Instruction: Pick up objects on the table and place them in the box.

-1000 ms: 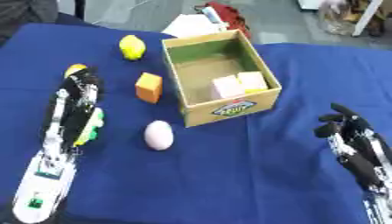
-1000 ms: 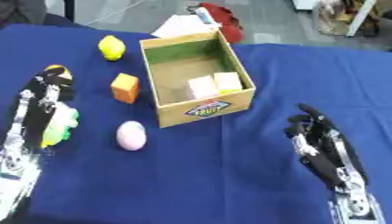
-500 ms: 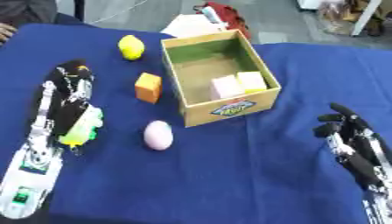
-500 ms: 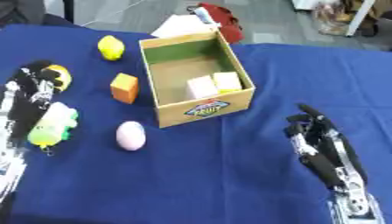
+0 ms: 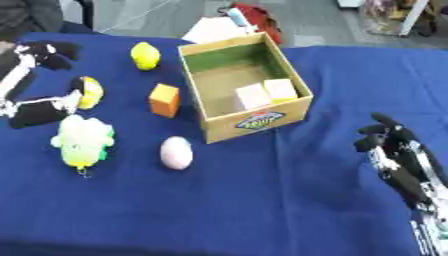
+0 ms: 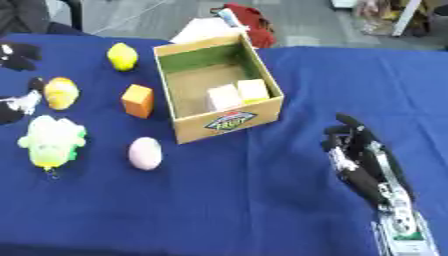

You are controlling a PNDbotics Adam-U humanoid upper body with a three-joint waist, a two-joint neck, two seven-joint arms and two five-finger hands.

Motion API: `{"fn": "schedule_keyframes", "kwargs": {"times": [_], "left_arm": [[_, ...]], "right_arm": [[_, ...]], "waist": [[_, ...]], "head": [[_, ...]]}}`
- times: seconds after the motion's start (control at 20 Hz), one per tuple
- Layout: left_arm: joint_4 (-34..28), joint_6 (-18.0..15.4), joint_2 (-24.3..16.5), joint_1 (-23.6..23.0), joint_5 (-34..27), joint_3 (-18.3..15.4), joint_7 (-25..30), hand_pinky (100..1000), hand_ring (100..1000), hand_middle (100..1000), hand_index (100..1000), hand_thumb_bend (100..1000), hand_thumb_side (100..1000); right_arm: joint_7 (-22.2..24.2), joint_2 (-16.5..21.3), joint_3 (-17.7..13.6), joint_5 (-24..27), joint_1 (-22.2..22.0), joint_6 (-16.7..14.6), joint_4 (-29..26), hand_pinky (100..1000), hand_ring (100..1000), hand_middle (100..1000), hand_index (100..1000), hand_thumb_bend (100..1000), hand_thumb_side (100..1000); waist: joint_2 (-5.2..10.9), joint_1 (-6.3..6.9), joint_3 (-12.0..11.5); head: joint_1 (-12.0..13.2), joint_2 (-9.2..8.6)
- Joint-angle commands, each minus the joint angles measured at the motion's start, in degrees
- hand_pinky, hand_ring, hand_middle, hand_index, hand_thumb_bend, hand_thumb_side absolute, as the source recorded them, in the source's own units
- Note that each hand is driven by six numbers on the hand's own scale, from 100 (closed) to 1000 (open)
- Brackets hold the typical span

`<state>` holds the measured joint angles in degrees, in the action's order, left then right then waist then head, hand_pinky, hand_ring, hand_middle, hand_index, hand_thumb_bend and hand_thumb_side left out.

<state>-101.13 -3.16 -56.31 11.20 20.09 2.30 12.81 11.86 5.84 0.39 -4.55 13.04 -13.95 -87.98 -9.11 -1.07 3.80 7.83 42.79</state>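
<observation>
Black left robot hand [image 5: 35, 107] fuller in left eye view, grip unclear; right robot hand [image 6: 354, 150] relaxed.

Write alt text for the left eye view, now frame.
An open cardboard box holding two pale blocks sits on a blue table. To its left lie a yellow lemon, an orange cube, a pink egg, a green-and-white plush toy and a yellow-orange object. The left hand is beside that object; the right hand rests lower right.

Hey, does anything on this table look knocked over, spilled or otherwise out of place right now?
Nothing stands out. The box sits upright with two pale blocks inside; the orange block, pink egg and green plush toy lie loose on the blue cloth.
</observation>
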Motion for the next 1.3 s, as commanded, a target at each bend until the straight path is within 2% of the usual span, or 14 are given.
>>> {"fn": "schedule_keyframes", "kwargs": {"times": [0.05, 0.3, 0.35, 0.55, 0.75, 1.1, 1.3], "left_arm": [[2.9, -2.6, -6.8, 3.2, 2.5, 3.1, 9.0, 817, 753, 767, 900, 250, 291], [8.9, -5.2, -6.3, 8.9, 6.4, 7.8, 20.8, 833, 771, 793, 916, 370, 340], [10.3, -5.7, -5.9, 9.8, 7.0, 8.7, 22.5, 837, 776, 799, 917, 406, 339], [15.9, -7.9, -3.6, 13.1, 9.6, 11.9, 27.5, 838, 780, 805, 919, 441, 318], [20.1, -9.9, -1.7, 15.6, 11.9, 13.4, 29.1, 840, 784, 811, 922, 460, 302], [24.5, -11.5, 0.3, 17.0, 15.4, 13.9, 27.1, 847, 794, 826, 934, 485, 297], [26.3, -12.2, 1.0, 17.0, 15.8, 14.7, 28.9, 806, 758, 795, 917, 472, 281]], "right_arm": [[0.0, 1.3, -0.1, -0.5, 0.2, -0.2, -0.5, 649, 626, 672, 900, 100, 400], [0.2, 1.5, 0.1, -0.5, 0.2, -0.3, -0.3, 649, 626, 672, 900, 100, 399], [0.2, 1.5, 0.1, -0.5, 0.2, -0.4, -0.2, 649, 626, 672, 900, 100, 397], [0.3, 1.4, 0.2, -0.5, 0.2, -0.4, -0.1, 649, 626, 672, 900, 100, 396], [0.4, 1.4, 0.2, -0.5, 0.2, -0.4, -0.2, 649, 626, 672, 900, 100, 395], [0.2, 1.2, 0.1, -0.4, 0.0, -0.3, -0.2, 649, 626, 672, 899, 100, 393], [0.2, 1.2, 0.1, -0.4, 0.0, -0.3, -0.3, 649, 626, 672, 899, 100, 392]], "waist": [[1.82, 1.14, 0.0], [2.09, 1.08, 0.3], [2.11, 1.07, 0.4], [2.13, 1.06, 0.7], [2.04, 1.10, 0.9], [1.81, 1.24, 1.2], [1.73, 1.29, 1.3]], "head": [[-0.4, 0.37], [-0.4, 0.54], [-0.4, 0.55], [-0.4, 0.55], [-0.3, 0.48], [-0.2, 0.33], [-0.3, 0.34]]}}
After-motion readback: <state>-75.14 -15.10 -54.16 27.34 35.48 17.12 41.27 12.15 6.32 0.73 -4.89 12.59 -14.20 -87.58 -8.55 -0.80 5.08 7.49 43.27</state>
